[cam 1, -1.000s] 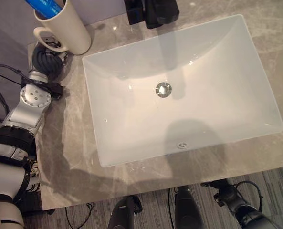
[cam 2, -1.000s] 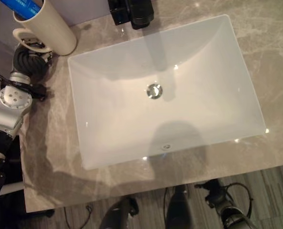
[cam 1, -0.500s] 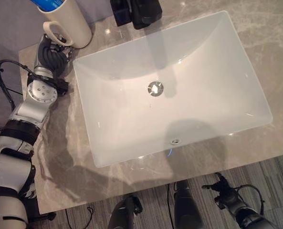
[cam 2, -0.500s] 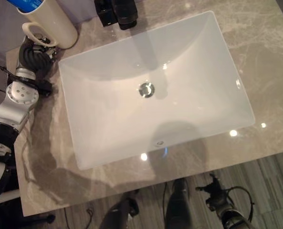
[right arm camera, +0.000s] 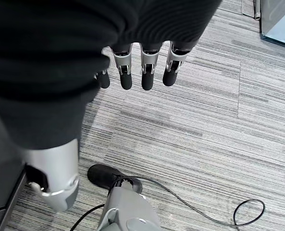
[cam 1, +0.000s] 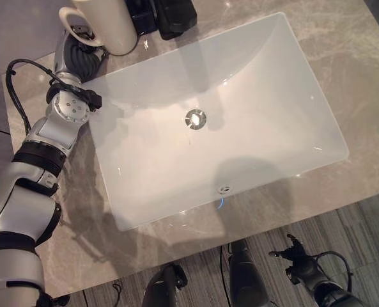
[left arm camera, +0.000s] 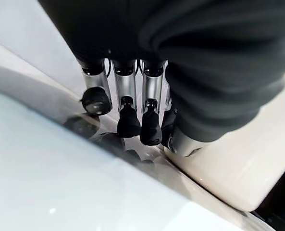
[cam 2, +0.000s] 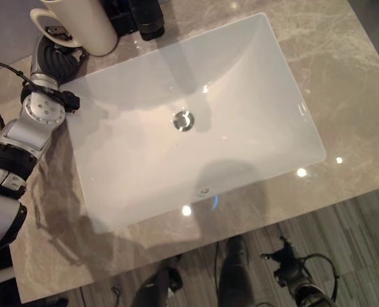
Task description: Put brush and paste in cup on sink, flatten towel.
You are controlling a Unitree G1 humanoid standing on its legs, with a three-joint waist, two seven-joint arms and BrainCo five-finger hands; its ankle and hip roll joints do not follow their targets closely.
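Note:
A cream cup (cam 1: 109, 22) stands on the grey marble counter (cam 1: 362, 64) at the sink's back left corner, its top cut off by the view's edge. My left hand (cam 1: 77, 61) reaches up to it from the left, and a dark-tipped digit shows inside the handle loop (cam 1: 79, 29). In the left wrist view the fingers (left arm camera: 129, 120) point down at the counter by the basin's rim, with the thumb (left arm camera: 180, 142) against the cup (left arm camera: 248, 163). My right hand (cam 1: 298, 256) hangs below the counter's front edge, open over the carpet, fingers (right arm camera: 147, 72) straight.
The white rectangular basin (cam 1: 291, 77) with a metal drain (cam 1: 195, 118) takes up most of the counter. A black faucet (cam 1: 170, 13) stands at the back, just right of the cup. Bare marble lies to the right and along the front.
The camera has shifted. Relative to the basin, the cup and my left hand have moved right along the back edge, closer to the faucet. The right hand stays low.

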